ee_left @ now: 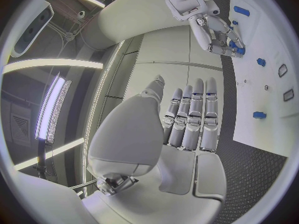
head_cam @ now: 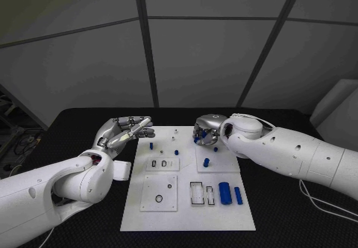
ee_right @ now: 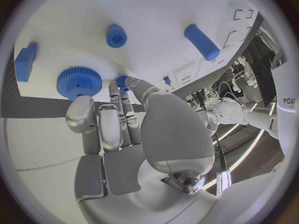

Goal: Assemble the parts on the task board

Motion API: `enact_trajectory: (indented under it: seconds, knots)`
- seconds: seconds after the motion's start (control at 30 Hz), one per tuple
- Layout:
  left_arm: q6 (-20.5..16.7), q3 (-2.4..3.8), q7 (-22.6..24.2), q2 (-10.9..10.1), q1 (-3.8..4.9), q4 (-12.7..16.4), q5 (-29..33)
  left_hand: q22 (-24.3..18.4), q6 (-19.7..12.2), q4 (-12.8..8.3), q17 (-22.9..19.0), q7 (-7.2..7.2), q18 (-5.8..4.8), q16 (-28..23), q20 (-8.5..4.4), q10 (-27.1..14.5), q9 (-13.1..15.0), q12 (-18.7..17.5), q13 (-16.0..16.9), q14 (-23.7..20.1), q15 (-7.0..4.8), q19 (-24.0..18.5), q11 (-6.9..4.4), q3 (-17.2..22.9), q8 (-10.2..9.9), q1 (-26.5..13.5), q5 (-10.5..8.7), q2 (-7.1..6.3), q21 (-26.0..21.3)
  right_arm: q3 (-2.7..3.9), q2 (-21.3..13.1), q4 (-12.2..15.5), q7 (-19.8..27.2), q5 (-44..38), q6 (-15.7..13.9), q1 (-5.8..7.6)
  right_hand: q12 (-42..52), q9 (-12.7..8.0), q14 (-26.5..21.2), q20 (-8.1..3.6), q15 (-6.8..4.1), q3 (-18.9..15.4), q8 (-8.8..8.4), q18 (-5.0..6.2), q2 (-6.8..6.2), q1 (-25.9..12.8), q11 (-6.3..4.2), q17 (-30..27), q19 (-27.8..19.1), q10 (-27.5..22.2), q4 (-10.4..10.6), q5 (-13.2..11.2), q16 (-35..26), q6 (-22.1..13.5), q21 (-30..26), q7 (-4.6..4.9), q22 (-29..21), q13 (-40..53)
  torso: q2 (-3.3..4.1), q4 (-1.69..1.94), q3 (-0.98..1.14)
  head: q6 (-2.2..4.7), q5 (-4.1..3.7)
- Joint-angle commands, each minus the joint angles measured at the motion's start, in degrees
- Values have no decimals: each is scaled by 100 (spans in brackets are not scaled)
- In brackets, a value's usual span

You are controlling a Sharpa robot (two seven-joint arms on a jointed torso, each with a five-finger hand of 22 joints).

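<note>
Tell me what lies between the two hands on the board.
In the head view, between the left hand and right hand: bare white board and two small pale pegs.

You are looking at a robotics lab or test cell, not a home or shop. The black table [head_cam: 67, 129] with its textured mat carries only a white task board [head_cam: 187, 217], a purpose-made fixture with cut slots and small blue parts [head_cam: 224, 193]. Behind the table stand plain grey wall panels [head_cam: 201, 57] split by dark seams, like a booth enclosure. Your left wrist view shows long strip lights [ee_left: 53, 109] on a pale panelled ceiling. Your right wrist view catches a rack of equipment with cables [ee_right: 215, 92] beyond the table's edge
</note>
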Motion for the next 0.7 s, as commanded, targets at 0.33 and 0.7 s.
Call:
enact_trajectory:
  seconds: [0.33,0.7]
  knots:
    - [90,7,3,-27,12,18,-50,9,23,-31,10,36,-55,-41,3,-25,-8,-42,-9,12,42,33,42,14,-40,-48,-21,26,40,-2,-112,207,161,59,-824,2,105,67,258,-41,-84,217,121,-150,62,202,-69,80,129,307,-86,-120,109,302,165,-42,224,73,-4,-5,2,15,26]
    - [93,7,4,-54,15,-4,-50,9,22,-28,13,39,-56,-47,4,-27,-8,-50,-8,15,44,34,45,11,-47,-59,-22,30,42,0,-19,173,55,125,-1511,3,86,75,254,-50,-88,243,115,-153,38,198,-65,86,126,315,-104,-130,122,317,184,-35,244,86,12,10,0,63,39]
